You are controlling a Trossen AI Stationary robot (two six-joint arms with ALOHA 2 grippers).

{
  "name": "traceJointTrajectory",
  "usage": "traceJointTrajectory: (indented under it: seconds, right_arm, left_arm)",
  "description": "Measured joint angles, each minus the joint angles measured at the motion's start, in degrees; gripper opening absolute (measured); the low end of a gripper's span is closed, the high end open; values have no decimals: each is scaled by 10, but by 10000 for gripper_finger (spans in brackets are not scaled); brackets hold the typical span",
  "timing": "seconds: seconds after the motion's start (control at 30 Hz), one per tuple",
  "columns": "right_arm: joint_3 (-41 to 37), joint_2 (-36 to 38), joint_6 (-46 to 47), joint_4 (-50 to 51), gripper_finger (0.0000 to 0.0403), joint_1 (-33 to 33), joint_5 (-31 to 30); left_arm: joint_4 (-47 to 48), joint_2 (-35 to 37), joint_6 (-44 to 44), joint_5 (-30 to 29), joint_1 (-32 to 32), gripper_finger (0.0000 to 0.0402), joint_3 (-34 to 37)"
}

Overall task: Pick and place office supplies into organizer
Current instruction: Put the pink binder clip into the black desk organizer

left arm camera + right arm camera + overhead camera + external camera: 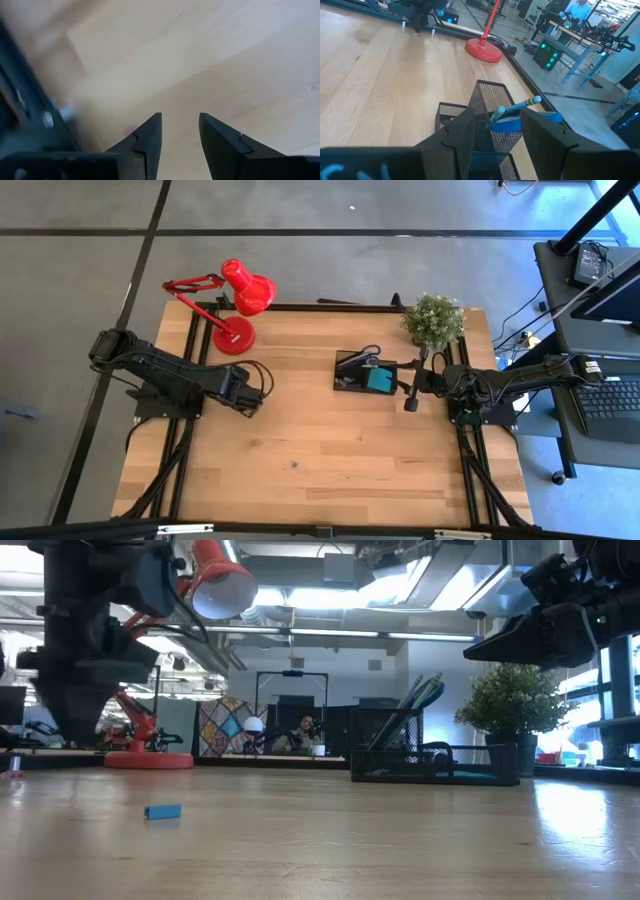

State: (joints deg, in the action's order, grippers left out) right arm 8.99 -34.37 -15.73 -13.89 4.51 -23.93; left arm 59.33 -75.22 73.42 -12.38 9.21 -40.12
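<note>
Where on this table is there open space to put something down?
Most of the wood is bare: the front half holds only a tiny blue bit. The back edge is crowded: red lamp, black organizer, potted plant, with the right gripper beside the organizer.

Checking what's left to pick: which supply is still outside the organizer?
The small blue piece lying alone on the bare table; the scissors and teal sticky-note pad already sit in the organizer.
</note>
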Motion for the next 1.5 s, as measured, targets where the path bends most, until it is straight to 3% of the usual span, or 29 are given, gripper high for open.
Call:
traceJointTrajectory:
  seconds: [0.13,0.3,0.4,0.57,0.67,0.87,1.23,1.5]
  right_arm:
    - [0,0,0,0,162,0,0]
    - [0,0,0,0,162,0,0]
    - [0,0,0,0,162,0,0]
    - [0,0,0,0,162,0,0]
    - [0,0,0,0,162,0,0]
    - [0,0,0,0,162,0,0]
    - [0,0,-27,-18,162,0,0]
    - [0,0,-26,-18,162,0,0]
  left_arm:
    - [-29,0,-139,-42,0,125,0]
    - [-82,0,-301,-47,4,126,0]
    - [-99,0,-296,-47,4,129,0]
    - [-95,0,-149,-39,1,134,5]
    - [-94,-1,-108,-6,-4,137,19]
    - [-81,-11,-180,21,-3,149,56]
    - [-16,-12,-162,63,-7,155,50]
    - [38,-12,-230,62,-7,155,50]
